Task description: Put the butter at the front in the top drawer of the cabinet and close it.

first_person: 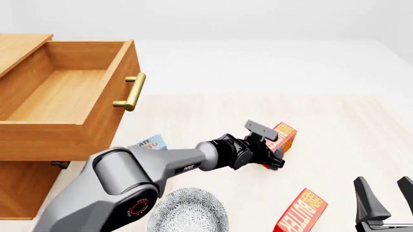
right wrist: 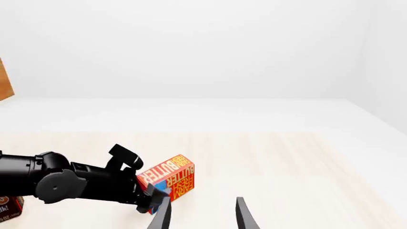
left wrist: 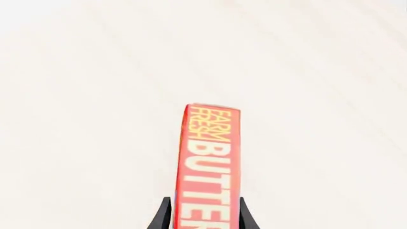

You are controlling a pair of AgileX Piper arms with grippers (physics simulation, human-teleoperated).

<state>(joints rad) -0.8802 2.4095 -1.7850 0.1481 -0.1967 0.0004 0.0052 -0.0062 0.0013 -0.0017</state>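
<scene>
Two red butter cartons are in view. My left gripper is shut on the farther butter carton, which tilts at mid-table; the left wrist view shows that carton edge-on between the black fingers. The nearer butter carton lies at the table's near edge, just left of my right gripper. That gripper is open and holds nothing. The right wrist view shows the held carton ahead of the right gripper. The cabinet stands at the left with its top drawer pulled out and nothing inside.
A blue-and-white box sits by the cabinet, partly behind my left arm. A patterned grey plate lies at the near edge. The top drawer's brass handle juts toward the table's middle.
</scene>
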